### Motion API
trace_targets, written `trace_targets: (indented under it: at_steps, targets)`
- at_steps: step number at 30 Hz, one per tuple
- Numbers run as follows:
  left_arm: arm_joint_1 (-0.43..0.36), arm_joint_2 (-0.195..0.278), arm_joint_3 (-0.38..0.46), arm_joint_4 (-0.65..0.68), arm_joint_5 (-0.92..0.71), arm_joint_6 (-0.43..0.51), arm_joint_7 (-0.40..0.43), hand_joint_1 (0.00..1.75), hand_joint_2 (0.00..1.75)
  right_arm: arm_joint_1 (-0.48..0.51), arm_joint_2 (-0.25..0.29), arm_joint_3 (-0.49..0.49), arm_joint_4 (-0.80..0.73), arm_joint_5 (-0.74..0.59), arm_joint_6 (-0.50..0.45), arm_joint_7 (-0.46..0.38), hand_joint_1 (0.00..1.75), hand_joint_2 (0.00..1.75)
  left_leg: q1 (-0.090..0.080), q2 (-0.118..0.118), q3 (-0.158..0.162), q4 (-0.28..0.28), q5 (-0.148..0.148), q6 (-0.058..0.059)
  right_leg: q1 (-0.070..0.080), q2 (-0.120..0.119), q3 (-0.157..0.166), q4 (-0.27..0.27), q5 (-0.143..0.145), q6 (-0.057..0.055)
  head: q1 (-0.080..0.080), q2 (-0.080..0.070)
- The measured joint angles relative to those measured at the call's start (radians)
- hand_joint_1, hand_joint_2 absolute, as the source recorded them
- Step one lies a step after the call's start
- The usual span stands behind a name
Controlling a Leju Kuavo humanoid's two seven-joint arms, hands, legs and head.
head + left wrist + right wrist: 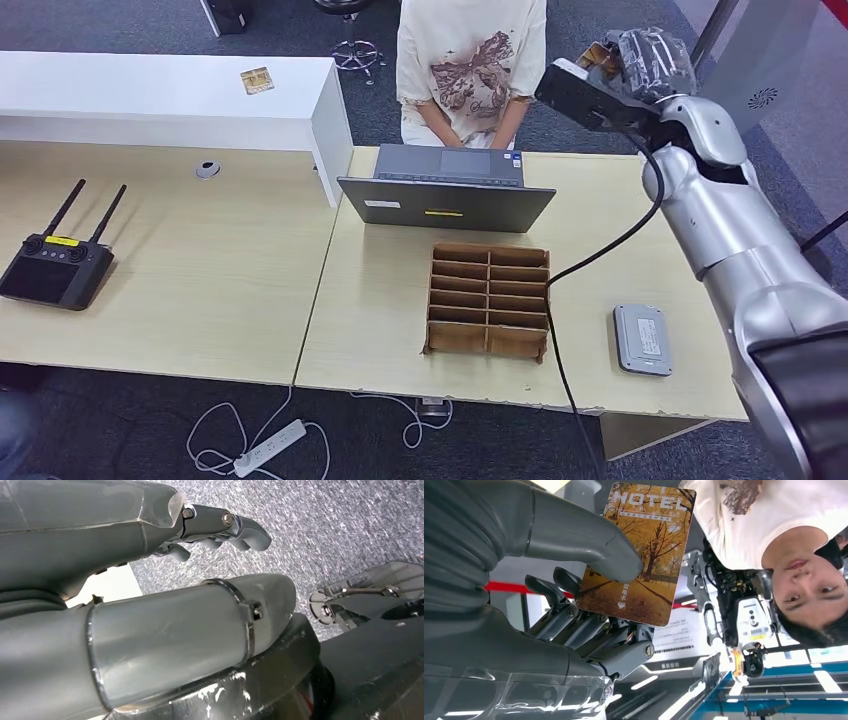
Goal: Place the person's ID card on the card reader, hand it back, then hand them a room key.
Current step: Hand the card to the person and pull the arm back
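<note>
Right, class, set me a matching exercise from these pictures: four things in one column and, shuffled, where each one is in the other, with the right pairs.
Things
1. hotel card
2. card reader
3. cardboard organiser
4. remote controller

Places
A. on the left desk, near its front edge
B. in the right hand, pinched by thumb and fingers
C. on the desk in front of the laptop
D. flat near the desk's right front corner

Pairs: 1-B, 2-D, 3-C, 4-A
</note>
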Motion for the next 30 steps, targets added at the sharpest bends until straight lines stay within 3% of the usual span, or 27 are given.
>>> trace_targets:
  at_steps: [19, 30]
  targets:
    - [-0.01, -0.001, 0.0, 0.0, -0.018, -0.028, 0.006, 0.0, 0.0, -0.029, 0.091, 0.067, 0.119, 0.196, -0.041, 0.095, 1.75, 1.75, 0.0, 0.0, 0.0, 0.0, 0.0, -0.001, 0.0, 0.001, 0.0, 0.0, 0.001, -0.001, 0.0, 0.0]
    - [-0.012, -0.006, -0.003, 0.0, -0.031, -0.033, 0.02, 0.0, 0.0, -0.043, 0.105, 0.072, 0.16, 0.246, -0.027, 0.097, 1.75, 1.75, 0.0, 0.0, 0.0, 0.0, 0.001, -0.001, 0.0, 0.001, 0.0, 0.0, 0.001, -0.001, 0.0, 0.0]
